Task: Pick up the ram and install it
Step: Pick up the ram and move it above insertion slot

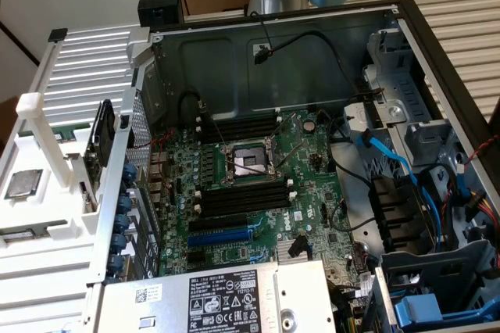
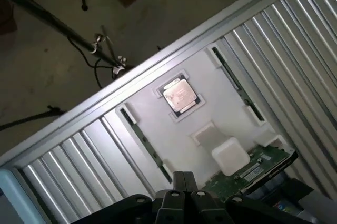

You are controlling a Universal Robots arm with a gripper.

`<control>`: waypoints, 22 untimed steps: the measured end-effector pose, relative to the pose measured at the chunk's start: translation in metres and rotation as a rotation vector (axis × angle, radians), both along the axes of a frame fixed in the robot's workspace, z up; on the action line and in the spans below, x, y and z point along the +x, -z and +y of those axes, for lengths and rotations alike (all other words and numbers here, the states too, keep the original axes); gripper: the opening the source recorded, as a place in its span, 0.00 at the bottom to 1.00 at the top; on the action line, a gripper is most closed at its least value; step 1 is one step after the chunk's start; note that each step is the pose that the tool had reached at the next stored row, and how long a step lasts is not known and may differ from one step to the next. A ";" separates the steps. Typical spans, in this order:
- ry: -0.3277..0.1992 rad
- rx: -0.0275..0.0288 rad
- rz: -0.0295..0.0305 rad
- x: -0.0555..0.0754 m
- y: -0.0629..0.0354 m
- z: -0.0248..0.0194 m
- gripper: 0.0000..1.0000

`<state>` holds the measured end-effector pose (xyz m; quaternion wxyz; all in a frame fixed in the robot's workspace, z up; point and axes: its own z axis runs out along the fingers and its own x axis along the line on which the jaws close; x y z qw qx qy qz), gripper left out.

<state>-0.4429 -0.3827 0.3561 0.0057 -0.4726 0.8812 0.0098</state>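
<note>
Both banks of memory slots (image 1: 238, 196) look empty in the exterior view, well apart from the processor chip (image 1: 23, 183) on the white tray (image 1: 55, 216), so you have nothing installed yet. In the wrist view, the ram (image 2: 143, 141) stands on edge just beside the processor chip, and a second stick (image 2: 237, 84) stands on the chip's other side. Your gripper (image 2: 184, 182) hangs above the tray with its fingers pressed together, holding nothing. I judge that both the pick-up and the installing are left to do.
</note>
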 end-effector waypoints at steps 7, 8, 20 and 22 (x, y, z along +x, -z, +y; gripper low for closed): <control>-0.128 -0.0001 0.0001 0.000 0.0000 0.0000 0.10; -0.145 -0.0001 0.0000 0.000 0.0000 0.0000 0.10; -0.326 -0.0001 0.0001 -0.001 0.0001 0.0000 0.10; -0.327 -0.0002 0.0007 -0.001 0.0000 0.0000 0.10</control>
